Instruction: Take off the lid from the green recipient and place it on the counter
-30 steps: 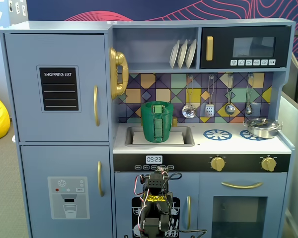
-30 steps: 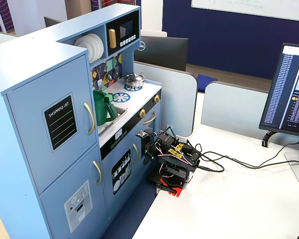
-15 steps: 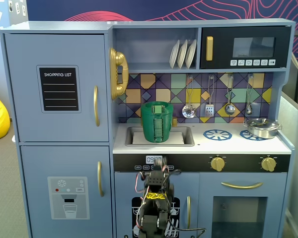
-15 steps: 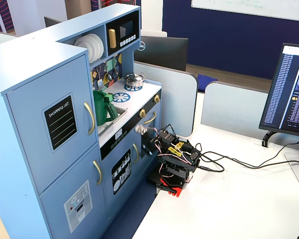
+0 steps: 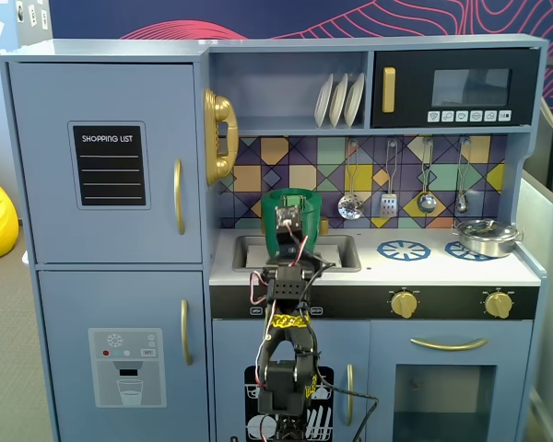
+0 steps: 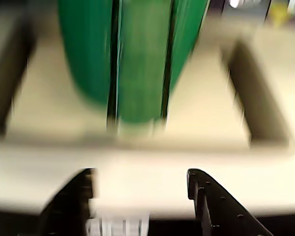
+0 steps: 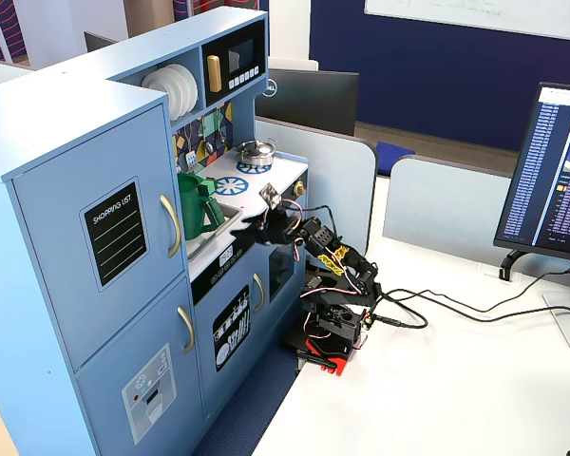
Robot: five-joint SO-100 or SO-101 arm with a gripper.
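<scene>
The green recipient stands in the recessed sink of the white counter; my arm's wrist hides its middle. The lid shows only edge-on, as a thin green band across the recipient's top. In the blurred wrist view the green recipient fills the upper middle and its top is cut off. My gripper is open at the counter's front edge, short of the recipient, with nothing between its dark fingers. In a fixed view the gripper points at the recipient.
A steel pot sits on the far right burner ring. Utensils hang on the tiled back wall behind the counter. A gold phone hangs left of the recipient. A monitor and cables lie on the desk.
My arm has risen from its folded position by the lower cabinet to counter height. The gripper now faces the green recipient.
</scene>
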